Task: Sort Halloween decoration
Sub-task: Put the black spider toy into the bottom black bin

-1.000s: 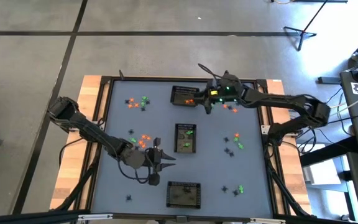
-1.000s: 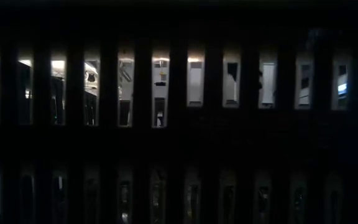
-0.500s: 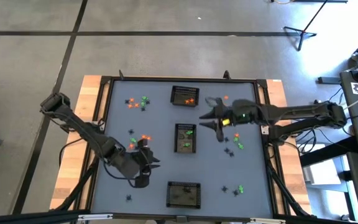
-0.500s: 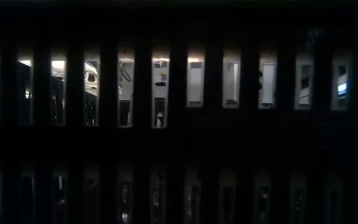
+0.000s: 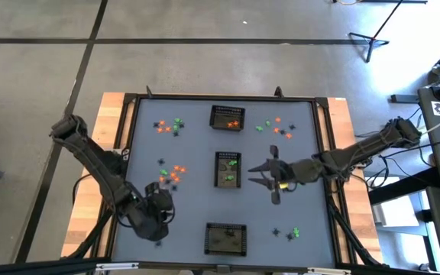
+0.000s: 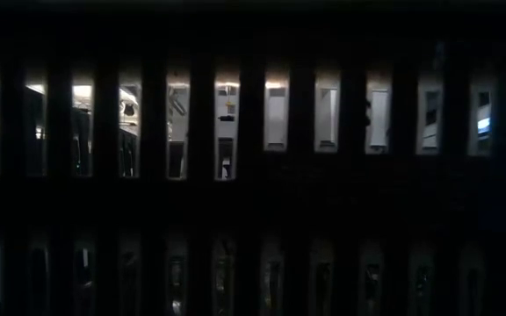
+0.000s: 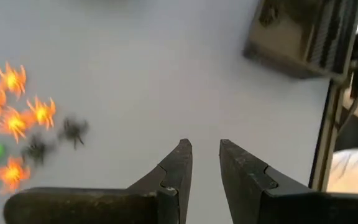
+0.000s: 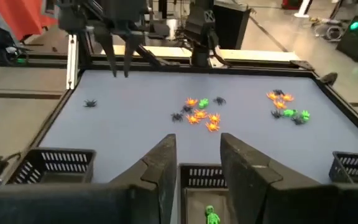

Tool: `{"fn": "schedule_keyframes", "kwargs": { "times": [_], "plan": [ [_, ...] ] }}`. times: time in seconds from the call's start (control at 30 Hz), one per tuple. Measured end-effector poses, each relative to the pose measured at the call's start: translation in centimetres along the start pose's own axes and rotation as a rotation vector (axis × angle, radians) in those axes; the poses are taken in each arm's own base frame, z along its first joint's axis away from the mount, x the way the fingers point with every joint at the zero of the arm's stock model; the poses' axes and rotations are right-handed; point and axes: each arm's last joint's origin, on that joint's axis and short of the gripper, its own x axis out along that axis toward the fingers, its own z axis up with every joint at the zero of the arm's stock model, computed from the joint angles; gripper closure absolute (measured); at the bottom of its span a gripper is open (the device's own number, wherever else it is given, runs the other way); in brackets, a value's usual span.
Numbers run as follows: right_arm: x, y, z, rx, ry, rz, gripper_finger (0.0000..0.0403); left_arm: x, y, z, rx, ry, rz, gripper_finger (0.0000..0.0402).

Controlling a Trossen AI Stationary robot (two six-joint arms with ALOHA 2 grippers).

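The Halloween decoration lies scattered on the grey table in small groups: orange and green trinkets [image 5: 167,126] at the back left, orange ones [image 5: 174,173] left of centre, more [image 5: 274,127] at the back right. My left gripper [image 5: 161,205] hangs open over bare table at the front left; its wrist view shows the fingertips [image 7: 183,149] apart, empty, with orange trinkets [image 7: 16,117] to one side. My right gripper [image 5: 263,179] stands open and empty just right of the middle basket [image 5: 228,169]. A green trinket [image 8: 211,215] lies in that basket, seen between its fingers [image 8: 164,157].
Three black mesh baskets stand in a row down the table's middle: back [image 5: 228,118], middle, front [image 5: 226,238]. A lone black trinket [image 5: 159,243] lies near the front left edge, and a few [image 5: 286,231] at the front right. A dark slatted wall [image 6: 253,158] fills the low view.
My right gripper has swung from the back basket forward to beside the middle basket. My left gripper has drawn back leftward, away from the table's centre.
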Motion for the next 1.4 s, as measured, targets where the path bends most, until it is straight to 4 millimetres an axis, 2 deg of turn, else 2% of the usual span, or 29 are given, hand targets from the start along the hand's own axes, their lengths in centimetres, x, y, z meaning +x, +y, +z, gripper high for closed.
{"fn": "schedule_keyframes", "kwargs": {
  "times": [0.23,0.33,0.63,0.83,1.17,1.4],
  "plan": [
    [0.2,0.1,-4.0,0.057,0.037,-0.041,0.0281,0.9,-1.2,-2.2,-0.026,0.053,0.010,0.0326],
    [0.3,0.0,-5.0,0.075,0.019,-0.053,0.0281,1.5,-1.6,-3.0,-0.040,0.077,0.024,0.0326],
    [0.2,-0.1,-4.9,0.067,0.004,-0.059,0.0281,3.8,-2.1,-4.5,-0.007,0.163,0.083,0.0326],
    [0.2,-0.1,-4.9,0.066,0.006,-0.060,0.0281,5.3,-2.5,-5.5,-0.013,0.321,0.074,0.0326],
    [0.2,-0.1,-5.0,0.066,0.007,-0.060,0.0281,5.4,-3.8,-5.9,-0.034,0.352,-0.046,0.0326],
    [0.2,-0.1,-5.0,0.065,0.007,-0.060,0.0281,5.7,-4.1,-6.3,-0.043,0.343,-0.054,0.0326]
  ]
}}
